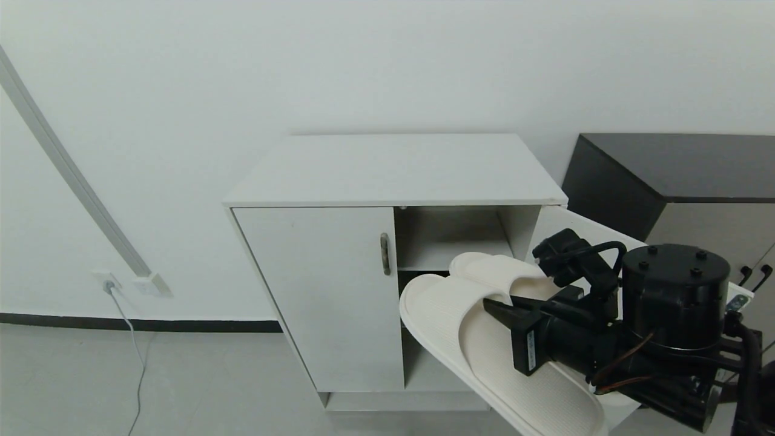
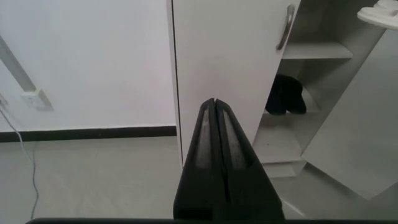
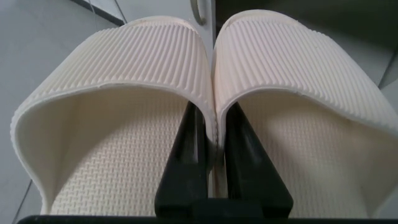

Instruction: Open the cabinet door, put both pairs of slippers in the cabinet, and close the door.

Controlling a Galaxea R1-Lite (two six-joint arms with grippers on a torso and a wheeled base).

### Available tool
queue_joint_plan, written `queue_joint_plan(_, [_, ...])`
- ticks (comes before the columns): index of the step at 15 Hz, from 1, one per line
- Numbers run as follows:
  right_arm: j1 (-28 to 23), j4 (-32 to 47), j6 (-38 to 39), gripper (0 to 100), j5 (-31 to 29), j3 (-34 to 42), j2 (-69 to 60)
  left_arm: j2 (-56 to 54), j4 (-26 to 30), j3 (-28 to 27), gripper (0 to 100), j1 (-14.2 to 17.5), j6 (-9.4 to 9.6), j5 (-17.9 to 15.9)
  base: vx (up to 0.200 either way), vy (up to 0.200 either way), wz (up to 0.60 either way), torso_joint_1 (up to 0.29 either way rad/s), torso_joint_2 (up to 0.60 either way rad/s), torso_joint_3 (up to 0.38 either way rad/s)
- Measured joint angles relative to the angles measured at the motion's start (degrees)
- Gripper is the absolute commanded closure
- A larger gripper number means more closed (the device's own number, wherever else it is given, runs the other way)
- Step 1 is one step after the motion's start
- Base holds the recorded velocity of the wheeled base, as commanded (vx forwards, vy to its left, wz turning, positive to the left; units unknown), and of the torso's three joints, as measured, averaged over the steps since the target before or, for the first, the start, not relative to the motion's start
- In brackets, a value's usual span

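A white wall [image 1: 242, 72] and grey floor [image 1: 181, 381] back the white cabinet [image 1: 393, 169], left door [image 1: 321, 297] closed, right door [image 2: 354, 124] swung open. A dark pair of slippers [image 2: 286, 96] sits on an inner shelf. The cream slippers [image 1: 448, 315] hang side by side before the opening, long axes running from the gripper toward it, toes leading. The right gripper [image 1: 491, 307] pinches their adjoining inner walls, one finger in each. The left gripper [image 2: 214, 106] is closed and empty, facing the closed door.
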Motion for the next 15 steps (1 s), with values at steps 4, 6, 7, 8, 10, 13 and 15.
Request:
queue_joint_plan(4, [0.0,0.0,0.0,100,0.0,0.3,0.3,0.0,0.0,0.0,100,0.0,0.02,0.0,0.0,0.0,0.0,-0.184,0.51,0.323])
queue_joint_plan(6, [0.0,0.0,0.0,100,0.0,0.3,0.4,0.0,0.0,0.0,100,0.0,0.07,-0.1,0.0,0.0,0.0,-0.168,0.5,0.32])
queue_joint_plan(7, [0.0,0.0,0.0,100,0.0,0.3,0.4,0.0,0.0,0.0,100,0.0,0.1,-0.1,0.0,0.0,0.0,-0.163,0.49,0.32])
queue_joint_plan(8, [0.0,0.0,0.0,100,0.0,0.3,0.4,0.0,0.0,0.0,100,0.0,0.07,-0.1,0.0,0.0,0.0,-0.144,0.48,0.32])
queue_joint_plan(10, [0.0,-0.1,0.0,100,0.1,0.2,0.8,0.0,0.0,0.0,100,0.0,-0.01,0.0,0.0,0.0,0.0,-0.139,0.48,0.33])
queue_joint_plan(13, [0.1,-1.4,-0.6,100,0.1,0.3,1.5,0.0,0.0,0.0,100,0.0,-0.17,0.0,0.0,0.0,0.0,-0.116,0.47,0.341])
queue_joint_plan(15, [0.1,-2.3,-0.6,100,0.1,0.4,2.7,0.0,0.0,0.0,100,0.0,-0.28,0.0,0.0,0.0,0.0,-0.095,0.45,0.359])
